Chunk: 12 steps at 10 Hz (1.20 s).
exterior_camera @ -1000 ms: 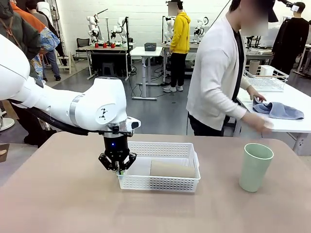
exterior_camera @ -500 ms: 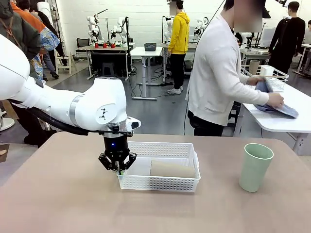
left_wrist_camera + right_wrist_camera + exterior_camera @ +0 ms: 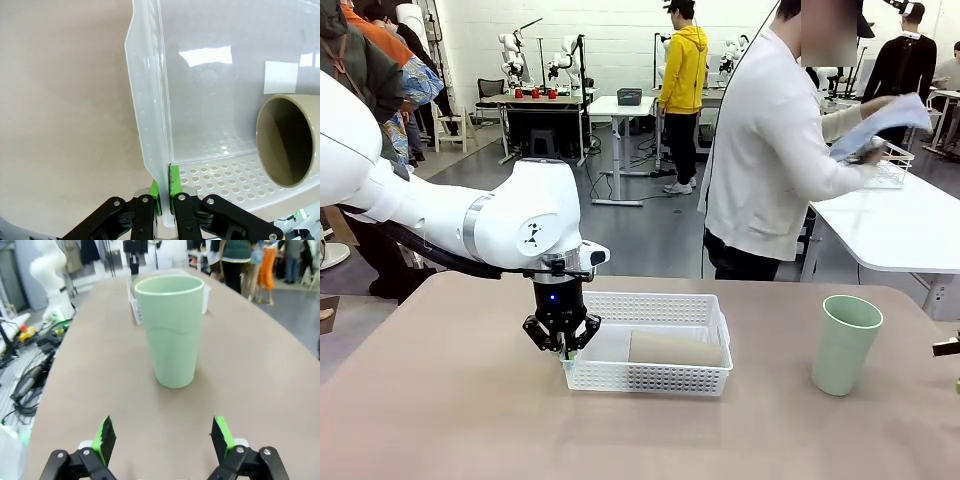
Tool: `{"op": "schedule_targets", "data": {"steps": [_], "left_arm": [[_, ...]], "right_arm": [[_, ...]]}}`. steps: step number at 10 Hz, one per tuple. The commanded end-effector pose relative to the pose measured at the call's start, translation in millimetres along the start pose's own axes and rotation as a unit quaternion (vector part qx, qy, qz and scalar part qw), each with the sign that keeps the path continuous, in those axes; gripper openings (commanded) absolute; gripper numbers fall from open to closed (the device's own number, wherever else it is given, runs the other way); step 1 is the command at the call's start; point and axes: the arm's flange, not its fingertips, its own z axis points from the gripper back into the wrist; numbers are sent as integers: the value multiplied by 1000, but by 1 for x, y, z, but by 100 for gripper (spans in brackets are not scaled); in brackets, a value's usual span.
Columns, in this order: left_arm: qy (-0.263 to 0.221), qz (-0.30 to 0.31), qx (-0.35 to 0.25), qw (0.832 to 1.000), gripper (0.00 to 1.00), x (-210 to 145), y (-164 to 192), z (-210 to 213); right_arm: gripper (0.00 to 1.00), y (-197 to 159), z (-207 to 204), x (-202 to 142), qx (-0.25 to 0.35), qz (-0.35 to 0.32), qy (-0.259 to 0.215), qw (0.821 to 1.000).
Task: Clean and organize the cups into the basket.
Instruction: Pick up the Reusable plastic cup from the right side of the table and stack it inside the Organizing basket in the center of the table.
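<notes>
A white perforated basket (image 3: 650,377) sits mid-table with a tan-brown cup (image 3: 675,348) lying on its side inside. My left gripper (image 3: 563,352) is shut on the basket's left rim (image 3: 150,125); the green pads (image 3: 155,192) pinch the wall, and the tan cup's open mouth (image 3: 285,140) faces the camera. A pale mint green cup (image 3: 846,344) stands upright on the right of the table. My right gripper (image 3: 162,437) is open, fingers spread wide, a short way from the mint cup (image 3: 171,330). Its tip (image 3: 948,348) peeks in at the front view's right edge.
A person in a white cardigan (image 3: 765,150) stands beyond the far edge, turned toward a side table (image 3: 890,215), holding up a blue cloth (image 3: 890,120) near a wire rack (image 3: 892,165). Bare tabletop lies between basket and mint cup.
The person lifted the blue cloth off the side table and holds it up. My right gripper's tip has come into the front view at the right edge. The left gripper stayed put.
</notes>
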Motion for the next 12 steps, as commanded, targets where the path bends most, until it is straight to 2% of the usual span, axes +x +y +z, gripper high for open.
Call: {"op": "schedule_targets", "data": {"steps": [1,5,8,12], "left_arm": [[2,-1,1,1000,0,-1,-1,1],[2,-1,1,1000,0,-1,-1,1],[2,-1,1,1000,0,-1,-1,1],[2,-1,1,1000,0,-1,-1,1]], "right_arm": [[100,-13,-9,0,-3,-13,-6,1000],[100,-32,-42,-1,-17,-26,-16,999],[100,-30,-67,12,7,-15,-22,1000],[100,-35,-94,12,25,-19,-20,999]]}}
